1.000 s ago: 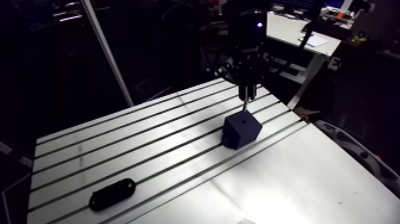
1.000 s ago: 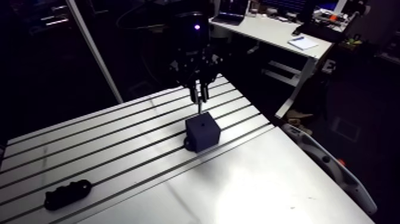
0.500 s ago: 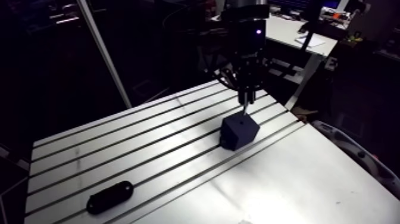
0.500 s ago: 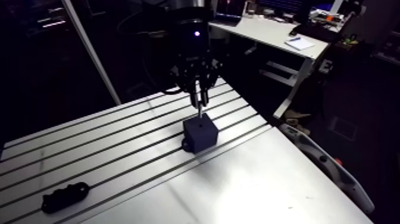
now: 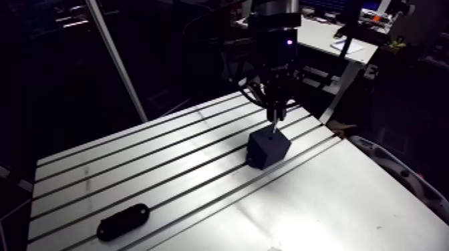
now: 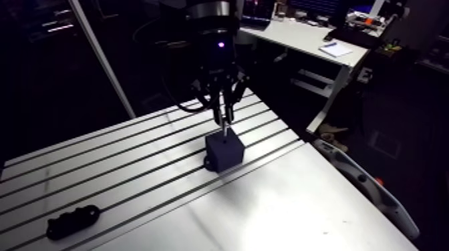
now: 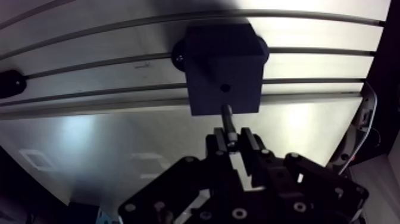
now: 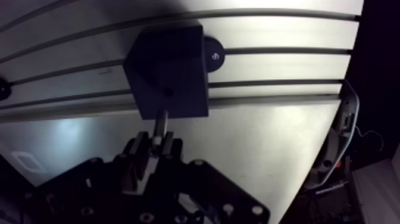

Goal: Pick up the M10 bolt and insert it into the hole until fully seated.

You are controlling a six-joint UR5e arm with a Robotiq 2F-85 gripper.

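One bolt [image 7: 227, 117] clamped in hand [image 7: 234, 142] | tip seemingly close above block [image 7: 223, 65], near hole [image 7: 225, 87]

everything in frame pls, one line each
table: 1, slotted aluminium, under everything.
block: 1, dark, on the table's slots under the gripper.
hole: 1, in the block's top face, empty.
base tabs: 2, round, black, one on each side of the block's base.
oblong part: 1, black, lying flat near the table's edge, far from the block.
curved piece: 1, light grey, along the table's side edge; what it is, I cannot tell.
bolt: 1, silvery metal, held between the fingers, tip over the block, not in the hole.
gripper: 1, black, shut on the bolt.
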